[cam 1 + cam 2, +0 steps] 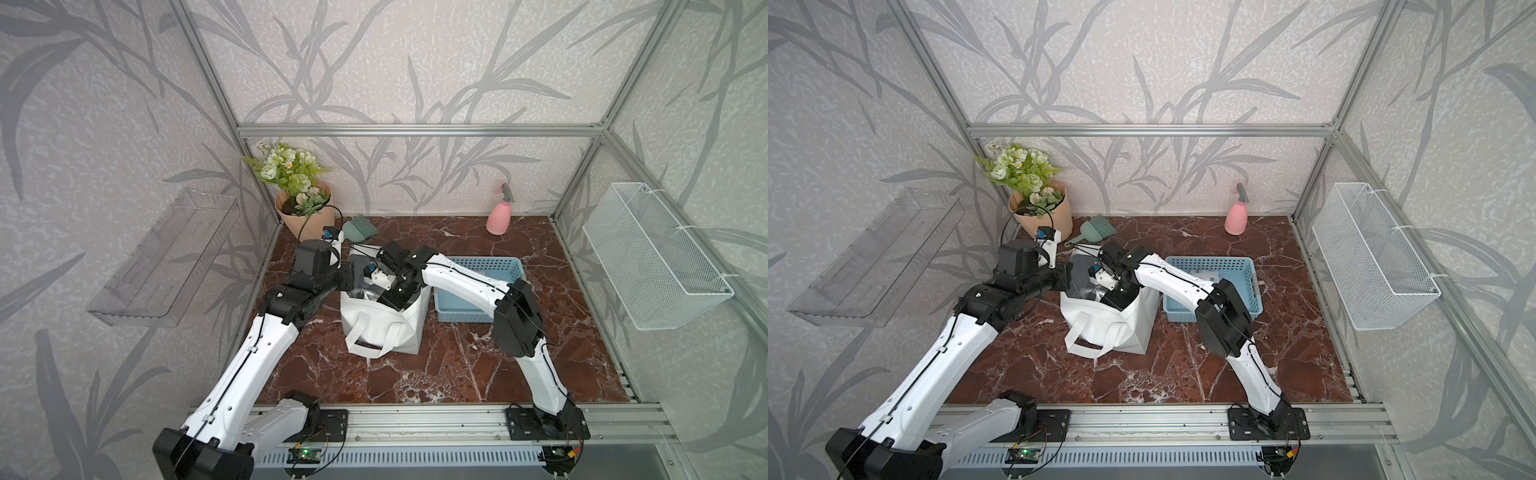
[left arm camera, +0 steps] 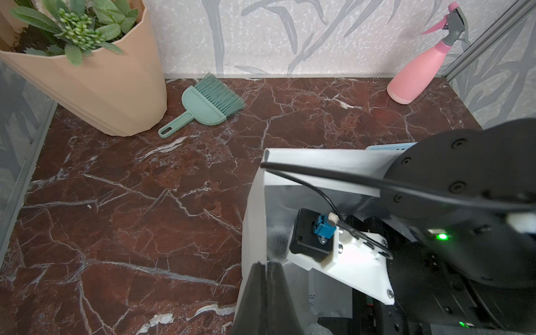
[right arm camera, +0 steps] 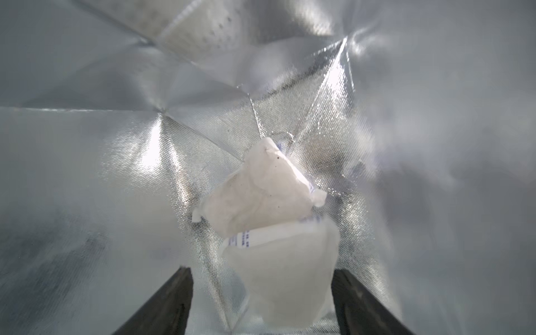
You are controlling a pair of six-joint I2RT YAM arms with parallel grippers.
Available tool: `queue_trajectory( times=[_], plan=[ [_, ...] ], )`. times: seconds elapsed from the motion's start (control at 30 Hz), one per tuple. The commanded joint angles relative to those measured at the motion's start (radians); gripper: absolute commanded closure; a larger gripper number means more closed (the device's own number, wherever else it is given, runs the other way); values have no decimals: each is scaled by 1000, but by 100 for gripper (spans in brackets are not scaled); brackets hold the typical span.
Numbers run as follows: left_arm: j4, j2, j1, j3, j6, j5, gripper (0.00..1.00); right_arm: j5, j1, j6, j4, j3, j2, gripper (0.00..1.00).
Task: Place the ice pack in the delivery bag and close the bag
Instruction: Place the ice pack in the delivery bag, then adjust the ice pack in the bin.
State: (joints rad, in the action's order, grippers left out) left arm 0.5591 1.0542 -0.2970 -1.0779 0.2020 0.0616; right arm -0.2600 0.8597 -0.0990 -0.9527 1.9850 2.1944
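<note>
Looks like the drop step, right gripper (image 3: 261, 272) spread wide in the bag (image 1: 386, 324) holding nothing, ice pack (image 3: 261, 197) loose on its foil floor (image 3: 130, 179), left gripper (image 2: 265, 269) clamping the rim (image 2: 319, 158), next just lift out.

- The bag (image 3: 87, 145) is seen from inside: shiny silver lining on all sides, creased into folds with bright seams.
- The right gripper (image 3: 262, 271) shows as two dark fingers (image 3: 165, 301), spread wide apart.
- An ice pack (image 3: 284, 278), white and blurred with blue print along one edge, sits between them. One finger is clear of it and the other is just beside it; contact cannot be told.
- A second white pack (image 3: 261, 191), crumpled, lies just beyond and overlaps the first.
</note>
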Motion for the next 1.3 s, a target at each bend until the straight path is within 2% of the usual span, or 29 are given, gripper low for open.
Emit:
queue_trajectory(
  times=[0.0,0.23,0.43,0.6,0.7,0.83,0.9,1.03,1.27],
  plan=[
    [-34,-17,3,3,12,-10,100,7,-14,26,30,24,-123,18],
    [-71,-27,4,13,47,-45,100,8,-44,60,169,-49,-328,10],
    [-105,-35,4,29,89,-85,100,104,-95,114,335,-196,-542,2],
    [-138,-54,4,48,130,-122,100,254,-193,264,542,-426,-742,1],
    [-151,-61,4,56,147,-130,100,341,-293,429,590,-570,-814,0],
    [-151,-59,4,56,147,-117,100,366,-431,692,472,-663,-787,3],
    [-146,-54,4,56,146,-114,100,333,-469,778,476,-726,-759,3],
    [-142,-57,4,56,147,-111,100,274,-488,946,598,-850,-691,7],
    [-135,-66,4,52,139,-106,100,322,-502,1225,632,-873,-536,7]
  ],
)
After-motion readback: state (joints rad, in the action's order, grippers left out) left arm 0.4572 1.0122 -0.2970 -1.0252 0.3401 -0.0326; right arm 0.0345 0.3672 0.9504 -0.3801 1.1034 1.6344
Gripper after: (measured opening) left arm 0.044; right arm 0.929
